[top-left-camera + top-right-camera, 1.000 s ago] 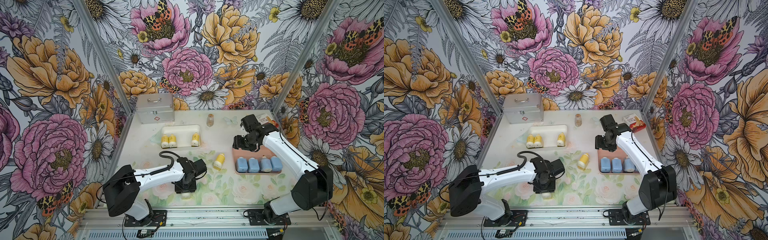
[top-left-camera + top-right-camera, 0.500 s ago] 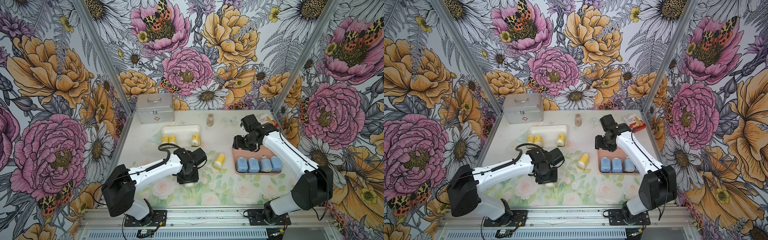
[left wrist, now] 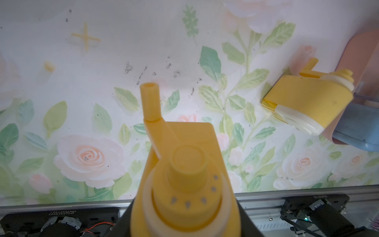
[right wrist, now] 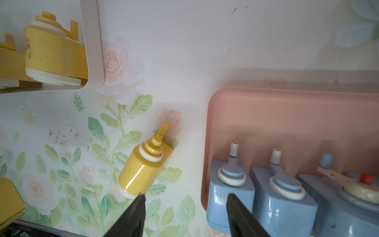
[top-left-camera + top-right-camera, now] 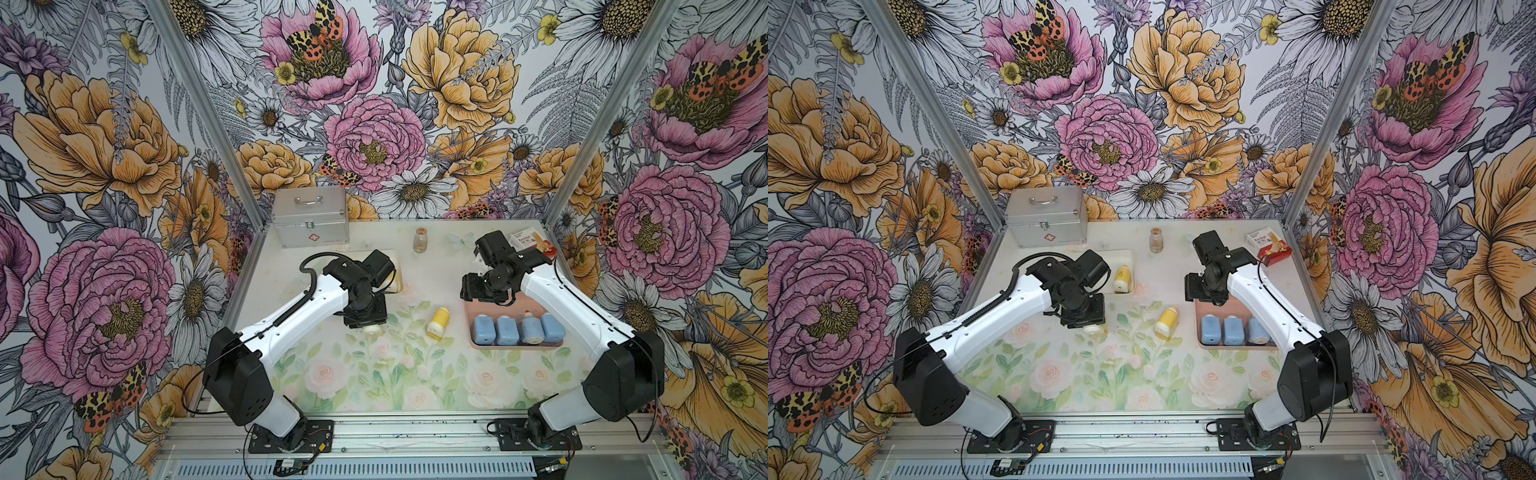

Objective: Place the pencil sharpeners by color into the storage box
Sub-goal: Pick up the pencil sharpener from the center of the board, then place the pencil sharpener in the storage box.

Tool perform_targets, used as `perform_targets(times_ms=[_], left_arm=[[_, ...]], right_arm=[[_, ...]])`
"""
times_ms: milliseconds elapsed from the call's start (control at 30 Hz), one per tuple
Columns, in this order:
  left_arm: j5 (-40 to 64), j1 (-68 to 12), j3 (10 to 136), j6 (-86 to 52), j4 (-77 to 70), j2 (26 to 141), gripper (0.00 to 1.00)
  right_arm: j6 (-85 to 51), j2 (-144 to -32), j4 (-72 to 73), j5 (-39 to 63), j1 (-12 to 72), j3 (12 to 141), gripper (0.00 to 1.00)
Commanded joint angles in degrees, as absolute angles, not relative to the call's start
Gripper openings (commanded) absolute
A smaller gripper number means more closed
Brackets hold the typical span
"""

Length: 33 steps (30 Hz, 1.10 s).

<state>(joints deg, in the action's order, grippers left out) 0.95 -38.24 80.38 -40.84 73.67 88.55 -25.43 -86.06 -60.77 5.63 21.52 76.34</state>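
— Which sharpener is in hand?
— The left gripper [image 5: 368, 326] is clamped on a yellow sharpener [image 3: 184, 174], left of the surface's middle and just short of the white tray [image 5: 1128, 258] toward the far edge.
— And the right gripper [image 4: 184, 215]?
— Its jaws are parted and empty over the far-left corner of the pink tray [image 5: 515, 345]. Four blue sharpeners [image 5: 507, 330] sit inside.
— Risks?
— Its crank [image 3: 149, 102] juts out and may snag the white rim or topple the boxed yellow sharpener [image 5: 1122, 279]. The loose yellow sharpener [image 5: 438, 322] beside the pink tray could get clipped.
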Motion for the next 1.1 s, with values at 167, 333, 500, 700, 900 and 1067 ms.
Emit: perform_targets(times_ms=[167, 333, 500, 700, 900, 1067], left_arm=[[0.58, -33.0, 89.91, -31.83, 77.93, 94.43, 0.34], [0.63, -31.07, 96.46, -29.15, 79.59, 99.16, 0.35], [0.79, -29.43, 102.54, -27.32, 80.87, 103.65, 0.34], [1.14, -27.94, 109.37, -25.72, 82.29, 110.6, 0.34], [1.2, -27.28, 117.35, -24.7, 84.11, 117.13, 0.34], [0.49, -26.77, 122.52, -24.61, 84.9, 121.41, 0.34]], right_arm=[[-25.51, -85.78, -59.6, 3.95, 23.03, 75.02, 0.65], [-25.58, -85.87, -59.42, 3.97, 23.29, 74.85, 0.65], [-25.66, -85.78, -59.34, 3.87, 23.37, 74.89, 0.65], [-25.93, -85.71, -59.06, 3.96, 23.54, 74.69, 0.64], [-26.06, -84.98, -58.97, 3.76, 23.56, 74.19, 0.65], [-26.1, -84.63, -58.89, 3.72, 23.56, 73.87, 0.65]])
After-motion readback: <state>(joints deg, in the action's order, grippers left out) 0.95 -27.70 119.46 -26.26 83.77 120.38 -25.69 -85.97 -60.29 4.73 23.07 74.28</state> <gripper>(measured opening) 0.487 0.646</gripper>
